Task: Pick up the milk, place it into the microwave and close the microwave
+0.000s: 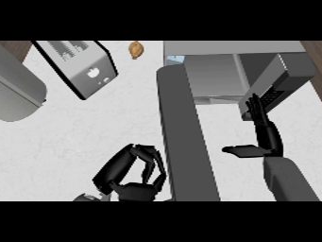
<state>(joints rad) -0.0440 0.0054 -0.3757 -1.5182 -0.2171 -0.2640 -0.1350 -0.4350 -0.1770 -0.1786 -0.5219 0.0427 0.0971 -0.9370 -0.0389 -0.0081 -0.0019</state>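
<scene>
The microwave (219,78) stands at the upper right with its dark door (184,137) swung open toward me, reaching down the middle of the view. A small pale blue-white shape (176,59) peeks out at the cavity's far left corner; I cannot tell whether it is the milk. My right hand (262,130) is open to the right of the door, fingers straight and pointing up at the button panel (273,92), thumb stretched left. Left of the door's lower end, my left hand (132,177) has its fingers curled, and nothing shows in it.
A tilted light grey box-shaped appliance (76,66) stands at the upper left on the white counter (65,137). A large grey rounded body (10,90) fills the far left corner. A small brown food item (136,49) lies near the back edge.
</scene>
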